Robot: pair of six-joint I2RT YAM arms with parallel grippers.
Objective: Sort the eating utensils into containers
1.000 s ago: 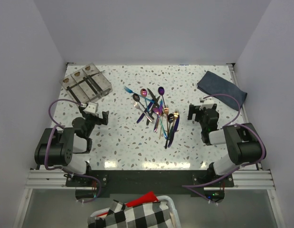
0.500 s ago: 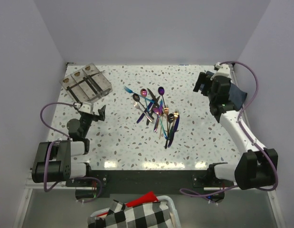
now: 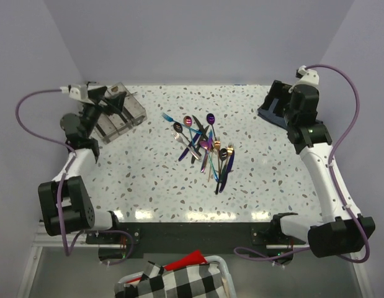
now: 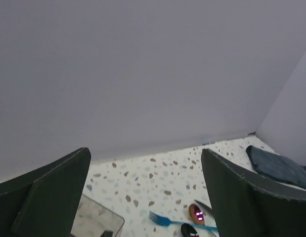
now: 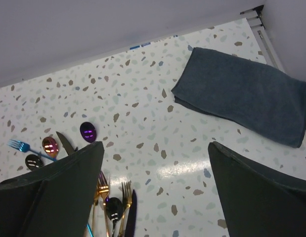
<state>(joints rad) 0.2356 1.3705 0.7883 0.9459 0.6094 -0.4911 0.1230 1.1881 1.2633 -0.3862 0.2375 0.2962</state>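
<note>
The eating utensils [image 3: 203, 146] lie in a loose pile of purple, blue, black, gold and silver spoons and forks at mid-table. The clear three-compartment container [image 3: 120, 115] stands at the back left. My left gripper [image 3: 102, 98] is open and empty, raised over the container's back edge. Its wrist view [image 4: 145, 197] shows a blue fork [image 4: 167, 220] and a pink-purple spoon [image 4: 197, 213] far off. My right gripper [image 3: 277, 103] is open and empty, raised at the back right. Its wrist view [image 5: 155, 192] shows gold forks [image 5: 103, 190] and a purple spoon [image 5: 88, 131] below.
A dark blue-grey folded cloth [image 3: 303, 118] lies at the back right corner, partly under my right arm, and shows in the right wrist view [image 5: 246, 94]. White walls close the back and both sides. A checked cloth [image 3: 173, 282] sits below the table's front rail.
Both arms rose from low folded poses near the front. The left swung to the back left over the container, the right to the back right by the cloth. The utensils have not moved.
</note>
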